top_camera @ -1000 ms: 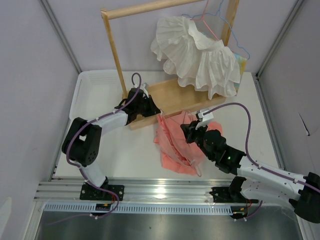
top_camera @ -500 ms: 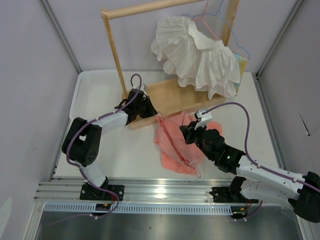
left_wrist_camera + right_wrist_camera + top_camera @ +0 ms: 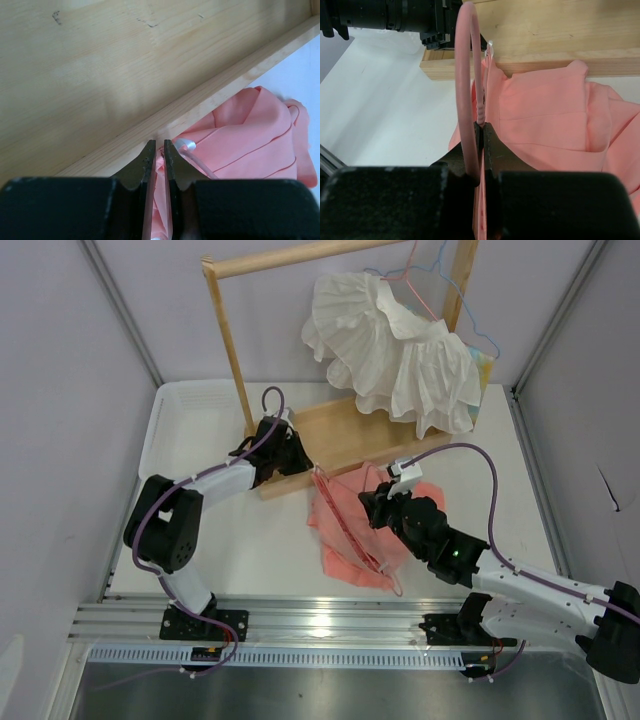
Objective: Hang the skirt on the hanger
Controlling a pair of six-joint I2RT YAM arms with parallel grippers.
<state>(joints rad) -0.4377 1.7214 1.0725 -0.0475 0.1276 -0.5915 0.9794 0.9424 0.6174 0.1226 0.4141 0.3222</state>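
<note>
The salmon-pink skirt point(image 3: 345, 545) lies crumpled on the white table in front of the wooden rack base. My left gripper point(image 3: 298, 460) is at the base's front edge, shut on the skirt's top edge point(image 3: 250, 135), with cloth between the jaws point(image 3: 160, 145). My right gripper point(image 3: 373, 502) is shut on the twisted neck of the pale-pink hanger point(image 3: 462, 75), whose hook curves up over the left jaw point(image 3: 482, 125). The hanger's wire point(image 3: 345, 525) runs diagonally across the skirt point(image 3: 545, 115). A bit of the wire shows beside a white ribbon loop in the left wrist view point(image 3: 197, 161).
A wooden rack with a base board point(image 3: 340, 435) and an upright post point(image 3: 228, 340) stands at the back. A white ruffled garment point(image 3: 390, 350) hangs from it on the right, with a light-blue hanger point(image 3: 482, 337) behind. Grey walls close in on both sides.
My right gripper has shifted slightly left with the hanger, and more of the hanger's wire now shows across the skirt. The left gripper has stayed at the base's edge.
</note>
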